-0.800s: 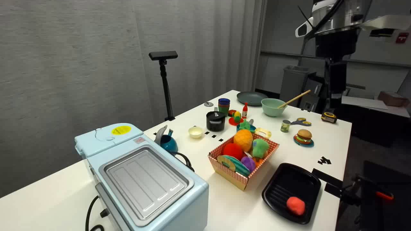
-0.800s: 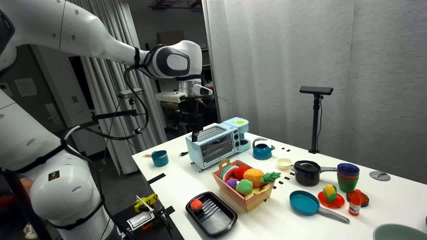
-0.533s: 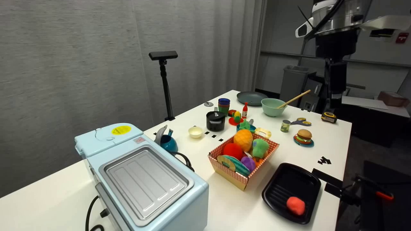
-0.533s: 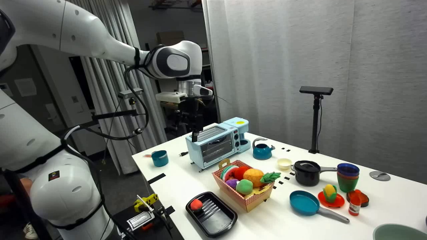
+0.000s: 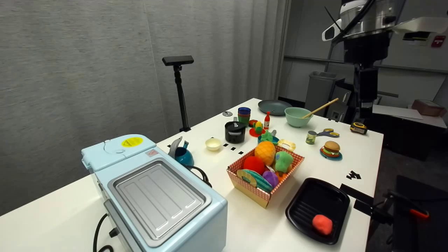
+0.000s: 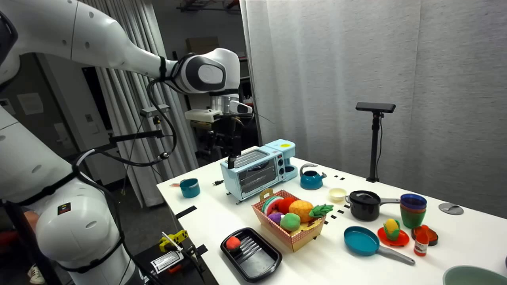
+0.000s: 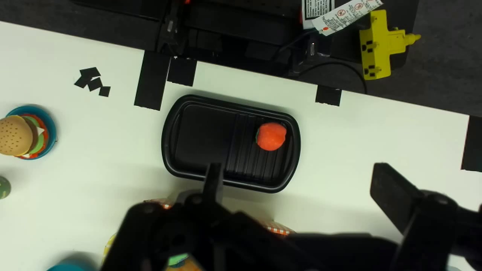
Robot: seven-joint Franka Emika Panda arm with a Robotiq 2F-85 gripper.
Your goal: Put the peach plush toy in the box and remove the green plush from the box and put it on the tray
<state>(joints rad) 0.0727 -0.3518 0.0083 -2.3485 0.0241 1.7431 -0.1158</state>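
Observation:
The peach plush toy (image 5: 322, 224) lies on the ribbed part of the black tray (image 5: 311, 196). Both also show in the wrist view, the toy (image 7: 271, 136) and the tray (image 7: 205, 135). The box (image 6: 305, 240) has checkered sides and stands beside the tray. The green plush (image 6: 290, 222) lies in the box at the side near the tray, also seen in an exterior view (image 5: 283, 161). In the wrist view the gripper mostly hides the box, and only bits of its rim (image 7: 278, 229) show. My gripper (image 7: 297, 167) is open and empty, raised above the table, apart from toy and tray.
The box also holds a pineapple toy (image 5: 265, 153), a red toy (image 5: 254, 164), a purple toy (image 5: 270, 179) and a watermelon piece. A pale-blue appliance (image 5: 161, 199) stands beside the box. A toy burger (image 5: 330, 149), black pot (image 5: 235, 132), blue pan (image 6: 361, 241) and kettle (image 6: 311, 180) stand around.

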